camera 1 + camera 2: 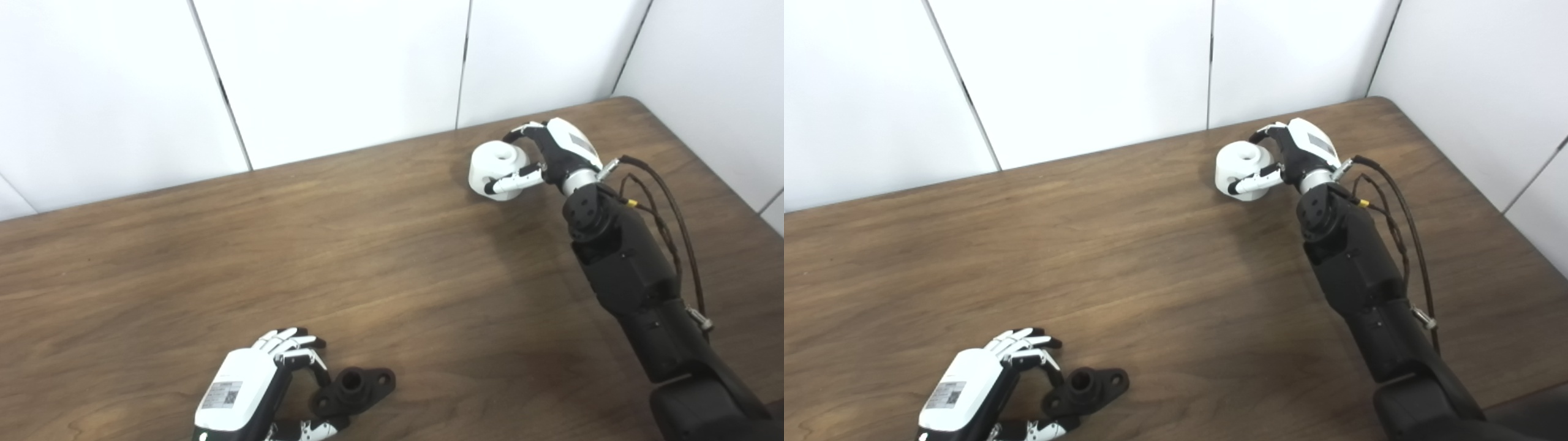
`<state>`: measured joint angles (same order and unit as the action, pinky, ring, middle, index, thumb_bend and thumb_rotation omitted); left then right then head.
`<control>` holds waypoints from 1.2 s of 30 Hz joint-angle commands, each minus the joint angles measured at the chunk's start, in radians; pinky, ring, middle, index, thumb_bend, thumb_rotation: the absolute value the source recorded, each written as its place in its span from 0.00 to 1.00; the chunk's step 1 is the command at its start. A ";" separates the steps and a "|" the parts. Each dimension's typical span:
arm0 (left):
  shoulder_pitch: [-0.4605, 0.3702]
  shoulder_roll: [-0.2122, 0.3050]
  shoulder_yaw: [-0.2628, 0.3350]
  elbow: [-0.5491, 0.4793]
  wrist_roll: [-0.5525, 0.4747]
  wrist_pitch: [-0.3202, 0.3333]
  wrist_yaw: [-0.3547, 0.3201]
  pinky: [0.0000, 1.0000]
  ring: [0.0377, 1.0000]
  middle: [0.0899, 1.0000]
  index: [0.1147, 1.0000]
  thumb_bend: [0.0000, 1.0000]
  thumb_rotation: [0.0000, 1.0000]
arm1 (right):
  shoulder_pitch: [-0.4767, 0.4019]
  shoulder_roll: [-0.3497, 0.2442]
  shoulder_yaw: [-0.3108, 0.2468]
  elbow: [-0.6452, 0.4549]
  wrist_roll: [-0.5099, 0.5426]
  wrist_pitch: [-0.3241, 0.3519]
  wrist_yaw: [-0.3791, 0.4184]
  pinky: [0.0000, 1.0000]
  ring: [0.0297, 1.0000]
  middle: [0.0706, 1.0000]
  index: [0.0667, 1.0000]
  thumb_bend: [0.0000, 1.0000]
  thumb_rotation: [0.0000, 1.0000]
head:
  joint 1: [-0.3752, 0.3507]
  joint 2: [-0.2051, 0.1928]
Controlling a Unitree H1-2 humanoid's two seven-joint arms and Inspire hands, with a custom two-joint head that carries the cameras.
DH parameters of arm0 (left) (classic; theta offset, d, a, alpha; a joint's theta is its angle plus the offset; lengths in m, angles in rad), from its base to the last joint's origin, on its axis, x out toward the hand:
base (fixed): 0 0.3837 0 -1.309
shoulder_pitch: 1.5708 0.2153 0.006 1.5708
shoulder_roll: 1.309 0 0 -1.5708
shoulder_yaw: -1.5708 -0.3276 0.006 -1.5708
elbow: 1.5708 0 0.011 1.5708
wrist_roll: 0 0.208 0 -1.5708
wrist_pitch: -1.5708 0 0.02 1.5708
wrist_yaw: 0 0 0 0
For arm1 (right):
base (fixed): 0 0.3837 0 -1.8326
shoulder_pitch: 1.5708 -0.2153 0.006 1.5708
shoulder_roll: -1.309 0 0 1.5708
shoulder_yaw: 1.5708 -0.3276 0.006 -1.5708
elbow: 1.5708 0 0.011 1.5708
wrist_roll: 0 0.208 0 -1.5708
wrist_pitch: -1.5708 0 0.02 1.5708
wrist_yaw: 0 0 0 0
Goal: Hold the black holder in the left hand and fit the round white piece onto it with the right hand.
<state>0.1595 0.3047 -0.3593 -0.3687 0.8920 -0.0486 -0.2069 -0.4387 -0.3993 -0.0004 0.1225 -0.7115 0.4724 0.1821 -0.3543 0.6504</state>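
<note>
The black holder [361,386] lies on the wooden table [367,245] near the front left; it is a short tube on a flange with holes. My left hand [263,380] is at its left end, with one finger curled over the flange and the thumb under its near side; the other fingers stick out. The round white piece [496,162], with a hole in its top, sits on the table at the far right. My right hand [554,156] wraps it from the right, fingers behind and thumb across the front. Both things rest on the table.
White wall panels [343,73] stand right behind the table's far edge and along its right side. The right forearm [631,275] with loose cables reaches across the right part of the table. Bare wood lies between the two hands.
</note>
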 commanded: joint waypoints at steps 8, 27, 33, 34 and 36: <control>0.028 0.018 0.008 0.018 0.023 0.043 -0.055 0.87 0.86 0.76 0.42 0.52 0.06 | -0.043 -0.033 -0.001 -0.019 0.003 -0.004 -0.017 1.00 1.00 0.93 0.73 0.80 0.27 | 0.000 0.001; 0.027 0.014 0.010 0.018 0.020 0.041 -0.053 0.86 0.86 0.76 0.42 0.52 0.06 | -0.041 -0.061 0.047 -0.002 0.019 -0.017 -0.056 0.98 1.00 0.90 0.68 0.80 0.26 | 0.000 0.001; 0.026 0.012 0.008 0.017 0.026 0.043 -0.056 0.86 0.86 0.76 0.42 0.52 0.06 | -0.038 -0.071 0.057 0.004 0.035 -0.049 -0.070 0.81 0.98 0.88 0.60 0.79 0.21 | 0.002 0.001; 0.026 0.012 0.008 0.018 0.026 0.044 -0.057 0.86 0.86 0.76 0.42 0.52 0.06 | -0.038 -0.072 0.057 0.006 0.038 -0.054 -0.074 0.81 0.97 0.88 0.59 0.79 0.20 | 0.002 0.000; 0.026 0.011 0.008 0.019 0.027 0.043 -0.055 0.86 0.86 0.76 0.42 0.52 0.06 | -0.036 -0.070 0.055 0.010 0.044 -0.067 -0.088 0.82 0.97 0.86 0.50 0.63 0.16 | 0.002 0.000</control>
<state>0.1597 0.2989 -0.3544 -0.3722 0.8951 -0.0485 -0.2094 -0.4375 -0.4383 0.0622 0.1533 -0.6723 0.4440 0.1356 -0.3513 0.6504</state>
